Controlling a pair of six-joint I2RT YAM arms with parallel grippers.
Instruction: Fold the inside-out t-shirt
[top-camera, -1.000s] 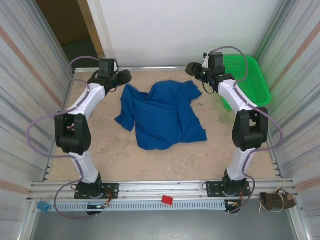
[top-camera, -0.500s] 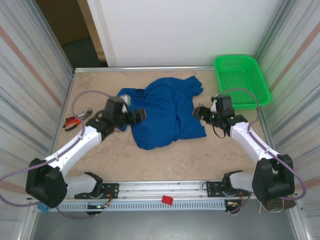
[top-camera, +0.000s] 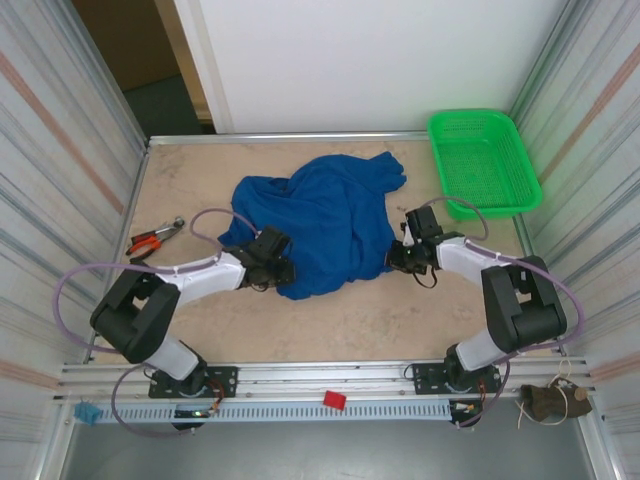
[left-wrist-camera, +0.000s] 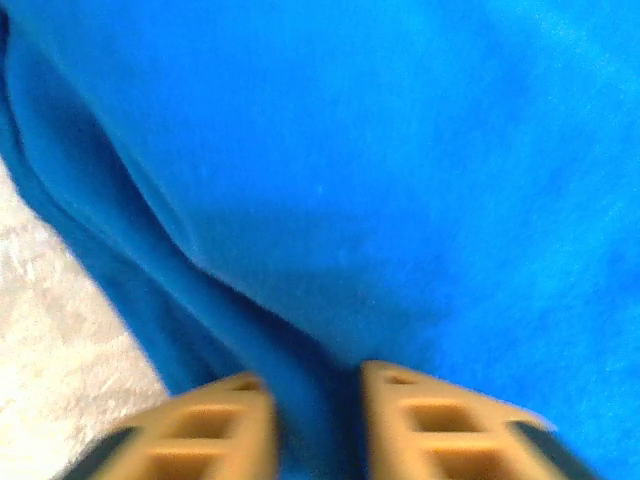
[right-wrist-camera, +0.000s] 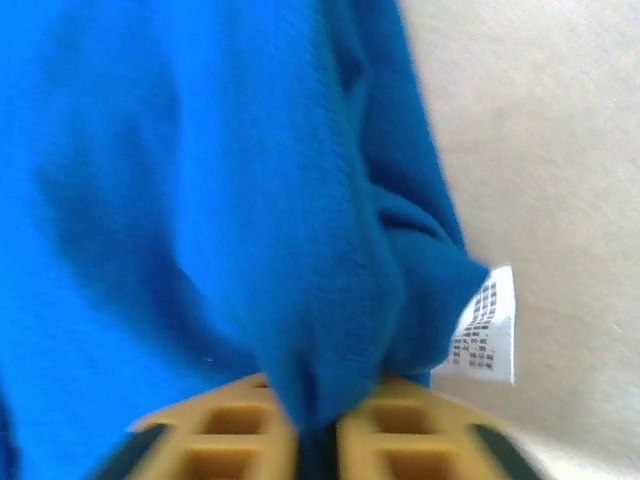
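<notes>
While the t-shirt (top-camera: 325, 215) lies crumpled in the middle of the table (top-camera: 200, 330), you have no fold made yet, and it is not even spread flat. On your left, the left gripper (top-camera: 283, 270) is closing on the shirt's near-left edge, cloth between its fingers (left-wrist-camera: 225, 425). On the right, the right gripper (top-camera: 395, 258) nips the near-right hem by the care label (right-wrist-camera: 485, 325). Lifting, flattening and folding all remain. Half a second earlier both grippers hovered beside those edges, jaws apart; now they have dropped and are closing.
</notes>
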